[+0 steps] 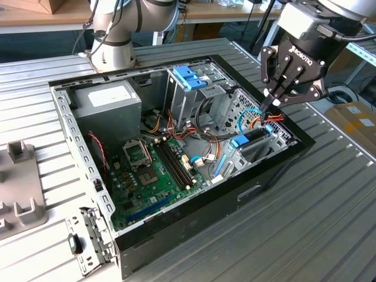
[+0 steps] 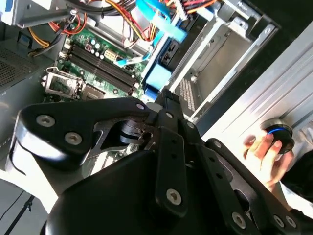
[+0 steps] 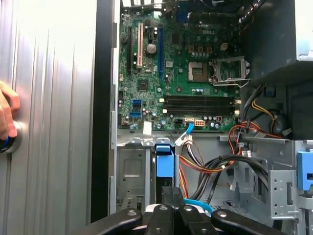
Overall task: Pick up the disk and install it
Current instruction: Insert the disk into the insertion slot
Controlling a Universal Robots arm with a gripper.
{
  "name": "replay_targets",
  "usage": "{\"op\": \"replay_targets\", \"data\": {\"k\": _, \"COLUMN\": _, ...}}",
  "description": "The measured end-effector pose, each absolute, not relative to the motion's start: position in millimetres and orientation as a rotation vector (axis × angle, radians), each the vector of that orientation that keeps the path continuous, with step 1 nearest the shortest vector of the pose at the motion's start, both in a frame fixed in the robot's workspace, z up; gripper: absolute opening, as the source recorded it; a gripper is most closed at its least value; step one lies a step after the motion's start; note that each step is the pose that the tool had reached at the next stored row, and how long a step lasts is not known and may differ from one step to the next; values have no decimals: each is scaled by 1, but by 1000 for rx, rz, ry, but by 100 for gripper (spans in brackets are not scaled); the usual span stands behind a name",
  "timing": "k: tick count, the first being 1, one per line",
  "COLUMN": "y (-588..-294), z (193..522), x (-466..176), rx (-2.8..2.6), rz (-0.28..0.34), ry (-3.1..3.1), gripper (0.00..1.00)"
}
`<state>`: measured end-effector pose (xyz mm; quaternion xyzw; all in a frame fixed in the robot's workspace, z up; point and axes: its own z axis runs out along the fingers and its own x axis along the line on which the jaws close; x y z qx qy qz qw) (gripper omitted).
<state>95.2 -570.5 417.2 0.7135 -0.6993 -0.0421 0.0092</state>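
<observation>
Over the open computer case [image 1: 176,158] in the exterior view, the hand [image 1: 271,104] is hanging with fingers narrowed, just above the disk [image 1: 249,139] sitting upright in its bay. Below the hand [image 3: 171,208] in the first wrist view, the disk's [image 3: 164,166] blue frame is showing beside the motherboard [image 3: 181,73].

Disk [image 1: 251,137] stands on edge in the metal bay [image 1: 262,154] at the case's [image 1: 194,235] corner, on the exterior view's right. I see a dark body with a light-blue frame end facing the motherboard. In both wrist views I read it edge-on [image 3: 165,165] [image 2: 157,78], so the label face is hidden. My end effector [image 1: 269,107] is just above it; I cannot tell whether they touch.
</observation>
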Motion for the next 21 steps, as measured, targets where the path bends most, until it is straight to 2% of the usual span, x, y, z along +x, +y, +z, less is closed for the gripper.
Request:
{"op": "replay_targets", "data": {"k": 11, "y": -570, "z": 413, "x": 134, "rx": 2216, "rz": -155, "ry": -2173, "gripper": 10}}
{"op": "replay_targets", "data": {"k": 21, "y": -570, "z": 412, "x": 138, "rx": 2215, "rz": -157, "ry": -2172, "gripper": 10}}
